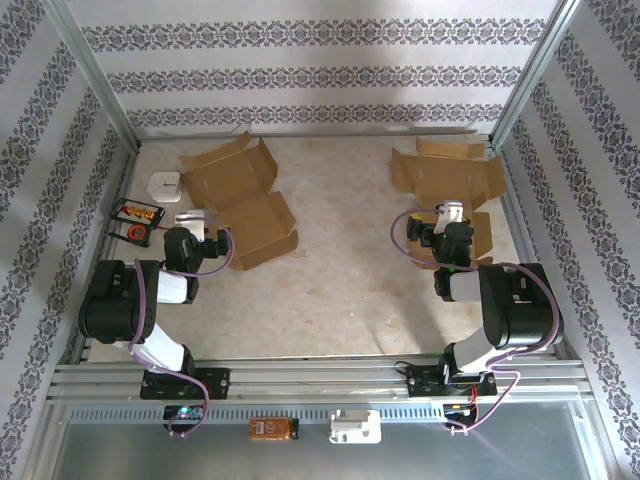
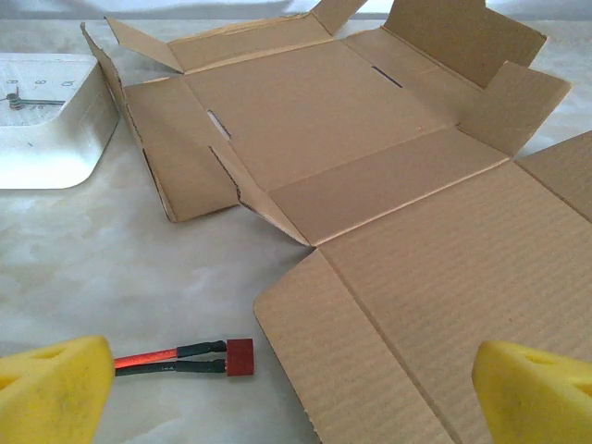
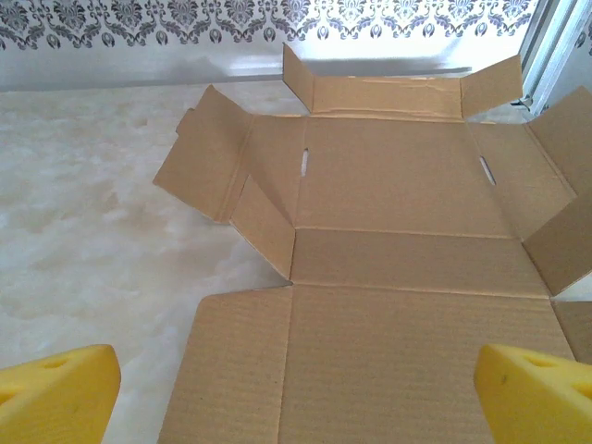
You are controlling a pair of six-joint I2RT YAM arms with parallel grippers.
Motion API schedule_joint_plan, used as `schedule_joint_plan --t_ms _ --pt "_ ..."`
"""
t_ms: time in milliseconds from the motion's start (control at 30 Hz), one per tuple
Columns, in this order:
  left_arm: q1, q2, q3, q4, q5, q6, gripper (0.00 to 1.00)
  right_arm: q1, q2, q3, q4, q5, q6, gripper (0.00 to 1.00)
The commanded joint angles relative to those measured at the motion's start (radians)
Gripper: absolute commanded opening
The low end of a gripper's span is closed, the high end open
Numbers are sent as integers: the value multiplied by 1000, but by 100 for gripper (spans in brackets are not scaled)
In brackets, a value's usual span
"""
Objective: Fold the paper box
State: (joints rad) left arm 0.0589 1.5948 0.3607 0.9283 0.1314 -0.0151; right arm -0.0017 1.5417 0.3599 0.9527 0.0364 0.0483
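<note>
Cardboard paper box (image 2: 370, 139) lies unfolded just ahead of the released left tool (image 2: 294, 393); a second box (image 3: 398, 185) ahead of the released right tool (image 3: 296, 393). Pressing off-crease would probably slide or buckle flaps.

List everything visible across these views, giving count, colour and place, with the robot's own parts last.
cardboard boxes: two, brown, unfolded flat; left box at far left, right box at far right
white device: one, white, just left of the left box
black tray: one, black with orange contents, at the left edge
connector: one, red, on red and black wires, beside the left box's near flap
orange module: one, orange, on the front rail
white bracket: one, white, on the front rail beside the module
table: one, beige marbled, under everything
left arm: one, black, near left; yellow-padded jaws open, empty
right arm: one, black, near right; yellow-padded jaws open, empty
</note>
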Motion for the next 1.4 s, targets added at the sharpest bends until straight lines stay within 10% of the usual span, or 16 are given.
schedule_joint_plan --t_ms 0,567,667,800,1000,1200,1367 --pt "-5 -1 17 39 17 -4 99 14 -8 11 12 -10 -12 98" --pt "-7 -98 -33 51 -35 -19 99 51 -200 27 -192 22 -33 98" --pt "-14 -297 -2 -203 -74 -56 99 64 -363 125 -539 31 125 98" --pt "-25 -529 143 -669 -114 -432 100 90 -432 285 -866 -185 335 97" --pt "-191 -569 386 -1194 34 -798 98 304 -160 667 -1215 -427 392 94" --pt "-459 -522 536 -1486 2 -882 97 453 224 1052 -1359 -347 309 92" --pt "-492 -567 531 -1594 7 -905 97 499 508 1341 -1371 -346 306 90"
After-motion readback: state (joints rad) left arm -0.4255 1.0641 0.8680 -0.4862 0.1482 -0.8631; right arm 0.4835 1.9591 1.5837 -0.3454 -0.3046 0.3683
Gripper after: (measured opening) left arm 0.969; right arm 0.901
